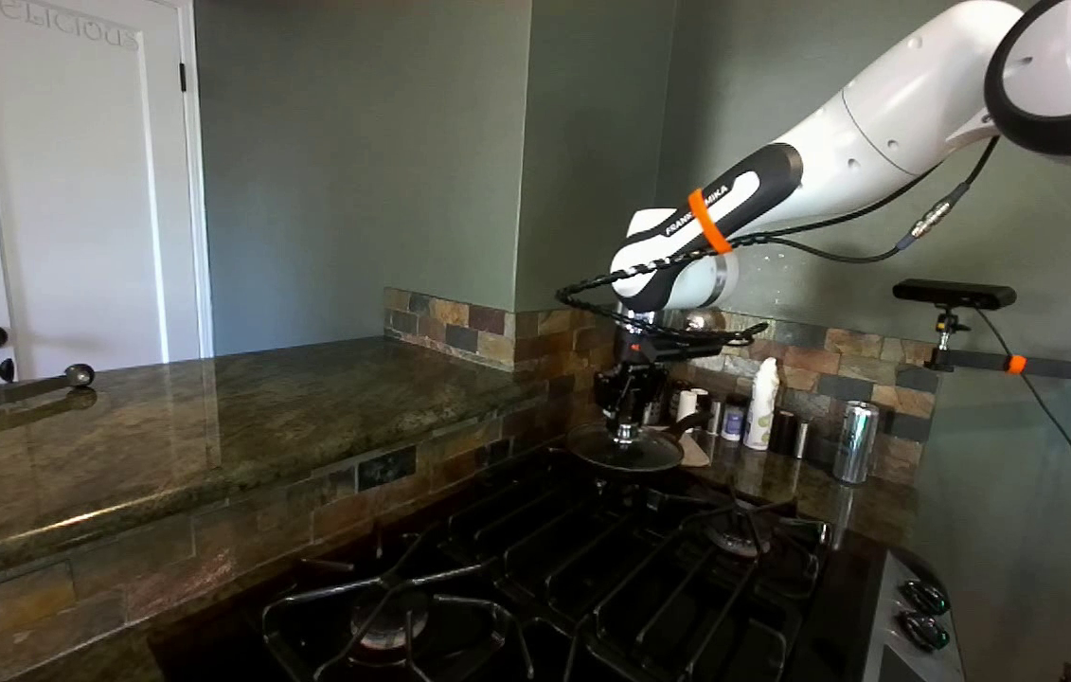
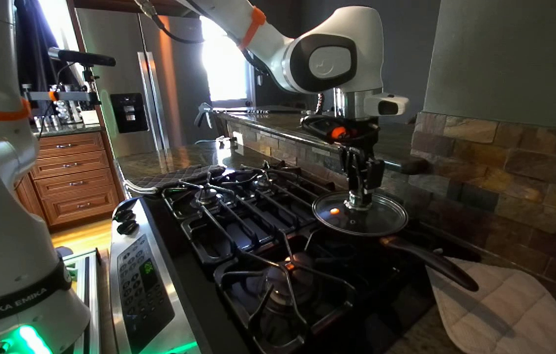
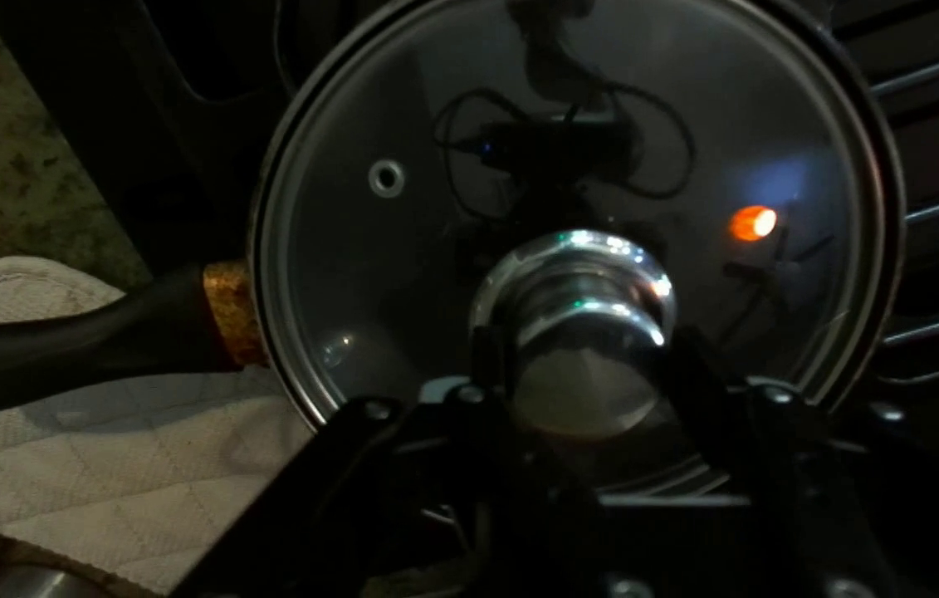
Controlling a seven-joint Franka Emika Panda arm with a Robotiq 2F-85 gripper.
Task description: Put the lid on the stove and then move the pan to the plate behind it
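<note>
Stone counter (image 1: 289,407) and black stove (image 1: 838,597) lie nearest in an exterior view, the counter mottled and polished, the stove dark with iron bars over its round burners (image 1: 388,620). At the stove's far corner I have the gripper (image 3: 588,345) pointing straight down, its fingers (image 3: 710,407) pinched on the shiny steel knob (image 3: 589,399) of the lid (image 2: 371,222). It is a round of smoky see-through glass with a bright silvery rim and one small metal-ringed vent hole (image 3: 387,178); my wrist view shows dark reflections in it and an orange glint (image 3: 755,223) toward one edge. The lid is over the pan (image 2: 432,259), covering it; whether their rims touch I cannot tell. What I see of the pan is mostly its handle (image 3: 95,353), black, smooth and slightly curved, with a rusty gold collar (image 3: 230,311) next to the rim, reaching out above a white quilted pot holder (image 2: 513,309). Farther back, in an exterior view, I see a white bottle (image 1: 760,407) among small jars (image 1: 732,423), with a shiny steel canister (image 1: 855,442) standing at one end of the line. Behind them come slate tiles (image 1: 819,355), and then the plain grey-green wall (image 1: 374,180)
</note>
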